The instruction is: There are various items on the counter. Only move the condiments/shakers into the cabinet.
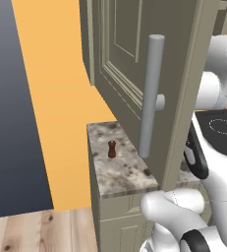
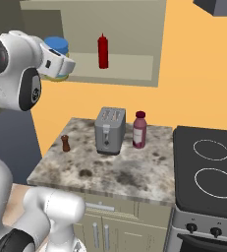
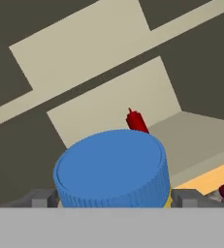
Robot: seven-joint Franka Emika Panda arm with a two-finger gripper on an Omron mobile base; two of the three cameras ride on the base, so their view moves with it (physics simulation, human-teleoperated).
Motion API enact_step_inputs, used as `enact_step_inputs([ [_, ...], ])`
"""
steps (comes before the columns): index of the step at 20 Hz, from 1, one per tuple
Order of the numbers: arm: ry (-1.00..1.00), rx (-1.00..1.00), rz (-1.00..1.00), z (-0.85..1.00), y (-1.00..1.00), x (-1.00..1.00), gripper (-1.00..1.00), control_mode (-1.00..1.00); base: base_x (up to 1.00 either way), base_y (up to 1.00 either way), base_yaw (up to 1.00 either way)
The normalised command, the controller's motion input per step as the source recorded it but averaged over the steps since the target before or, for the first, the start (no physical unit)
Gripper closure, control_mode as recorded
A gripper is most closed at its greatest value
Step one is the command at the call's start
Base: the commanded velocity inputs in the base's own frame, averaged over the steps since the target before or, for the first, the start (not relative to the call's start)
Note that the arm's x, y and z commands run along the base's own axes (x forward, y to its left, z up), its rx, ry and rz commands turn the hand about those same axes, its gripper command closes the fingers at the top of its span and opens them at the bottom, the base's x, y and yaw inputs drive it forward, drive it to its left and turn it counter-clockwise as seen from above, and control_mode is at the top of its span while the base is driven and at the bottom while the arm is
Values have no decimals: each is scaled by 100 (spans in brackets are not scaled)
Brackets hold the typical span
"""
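In the left base view, a tiny dark reddish-brown turned shaker (image 1: 112, 149) stood upright on the speckled grey-brown granite-look counter (image 1: 127, 174), near its left edge. The panelled olive-grey cabinet door (image 1: 134, 54) hung open over the counter, its long grey cylindrical bar handle (image 1: 151, 96) facing the camera. A corner of the black stovetop with ring marks (image 1: 223, 129) showed at the right.

In the right base view, the shaker (image 2: 66, 143) stood at the counter's (image 2: 120, 172) left side, well apart from a silver two-slot toaster (image 2: 110, 130) and a dark-pink bottle with a maroon cap (image 2: 139, 130) just to the toaster's right. Above, on the shelf of the open cabinet (image 2: 134, 69), a red squeeze bottle (image 2: 102, 51) stood upright. To its left, a jar with a blue lid (image 2: 57, 47) was held up in front of the shelf's edge, the arm's white hand right against it.

In the hand view, the two-finger gripper (image 3: 115, 198) stood wide, one fingertip (image 3: 40, 198) on each side of the ribbed blue lid (image 3: 111, 167). The red bottle (image 3: 136, 120) rose behind the lid.
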Motion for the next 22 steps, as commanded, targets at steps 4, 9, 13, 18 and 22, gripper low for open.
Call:
enact_step_inputs([
  [4,0,-2,0,0,3,0,100,-100,0,0,0],
  [9,0,-11,-1,-3,23,15,100,-100,0,0,0],
  [13,0,-1,0,0,4,0,100,-100,0,0,0],
  [18,0,0,-1,0,0,28,100,-100,0,0,0],
  [22,0,0,-5,0,0,49,100,-100,0,0,0],
])
